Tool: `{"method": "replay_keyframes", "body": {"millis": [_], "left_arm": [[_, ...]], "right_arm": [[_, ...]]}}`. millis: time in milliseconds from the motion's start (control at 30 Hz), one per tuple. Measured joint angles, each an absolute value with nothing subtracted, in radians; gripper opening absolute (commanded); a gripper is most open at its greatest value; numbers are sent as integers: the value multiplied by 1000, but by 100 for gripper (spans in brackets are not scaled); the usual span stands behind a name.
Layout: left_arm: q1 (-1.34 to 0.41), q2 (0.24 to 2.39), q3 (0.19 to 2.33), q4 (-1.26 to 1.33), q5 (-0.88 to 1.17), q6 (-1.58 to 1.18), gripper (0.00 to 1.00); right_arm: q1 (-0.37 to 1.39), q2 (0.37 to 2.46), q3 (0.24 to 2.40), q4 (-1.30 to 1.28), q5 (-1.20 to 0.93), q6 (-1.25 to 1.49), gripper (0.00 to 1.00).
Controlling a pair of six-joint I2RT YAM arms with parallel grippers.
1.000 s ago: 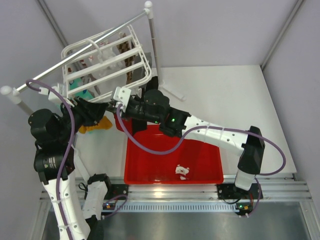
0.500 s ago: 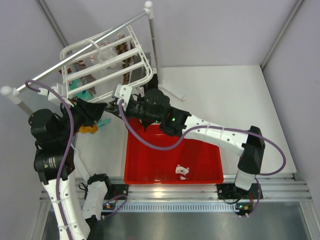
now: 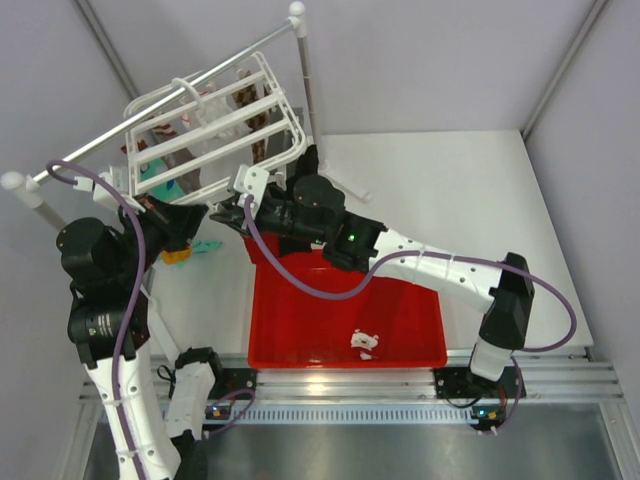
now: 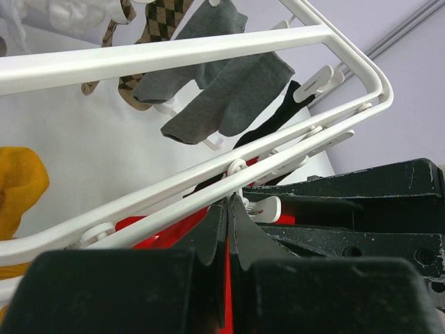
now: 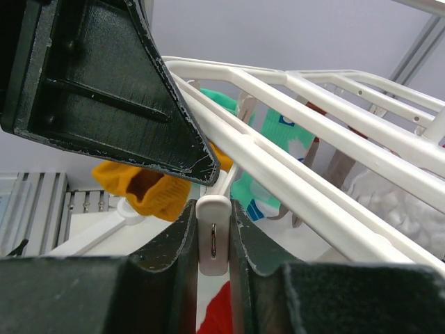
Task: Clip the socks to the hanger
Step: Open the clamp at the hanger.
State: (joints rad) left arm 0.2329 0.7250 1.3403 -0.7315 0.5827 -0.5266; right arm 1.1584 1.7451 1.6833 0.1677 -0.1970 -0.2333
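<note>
The white slatted hanger (image 3: 283,102) hangs tilted from the rail at the back left. It also shows in the left wrist view (image 4: 174,52) and the right wrist view (image 5: 334,120). A black sock (image 4: 277,120) hangs under it beside grey socks (image 4: 229,90). I see dark red socks. My right gripper (image 3: 228,213) (image 5: 213,229) is shut on a white clip (image 5: 213,236) at the hanger's near edge. My left gripper (image 3: 198,218) (image 4: 229,203) is shut, its tips against a hanger bar, with nothing visible between the jaws.
A red bin (image 3: 345,362) sits below the arms with a small white item (image 3: 363,342) in it. An orange-yellow sock (image 5: 139,189) and teal patterned socks (image 5: 278,149) hang close by. The metal rail (image 3: 100,142) and its pole (image 3: 308,90) stand behind the hanger.
The hanger's near edge has stayed about where it was. My right gripper has stayed at about the same height with the clip. The orange-yellow sock now hides more under my left gripper.
</note>
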Motion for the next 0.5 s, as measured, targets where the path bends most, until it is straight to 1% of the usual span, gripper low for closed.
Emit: {"method": "replay_keyframes", "body": {"millis": [33, 67, 167, 433, 500], "left_arm": [[233, 725, 1340, -731, 583, -527, 0], [233, 725, 1340, -731, 583, -527, 0], [233, 725, 1340, -730, 586, -532, 0], [233, 728, 1340, -715, 595, -556, 0], [233, 731, 1340, -716, 599, -557, 0]], "right_arm": [[1158, 1745, 1683, 168, -197, -234, 7], [1158, 1745, 1683, 168, -198, -234, 12], [1157, 1745, 1683, 168, -201, -233, 34], [1156, 1744, 1681, 163, -217, -242, 35], [1154, 1741, 1675, 163, -213, -245, 32]]}}
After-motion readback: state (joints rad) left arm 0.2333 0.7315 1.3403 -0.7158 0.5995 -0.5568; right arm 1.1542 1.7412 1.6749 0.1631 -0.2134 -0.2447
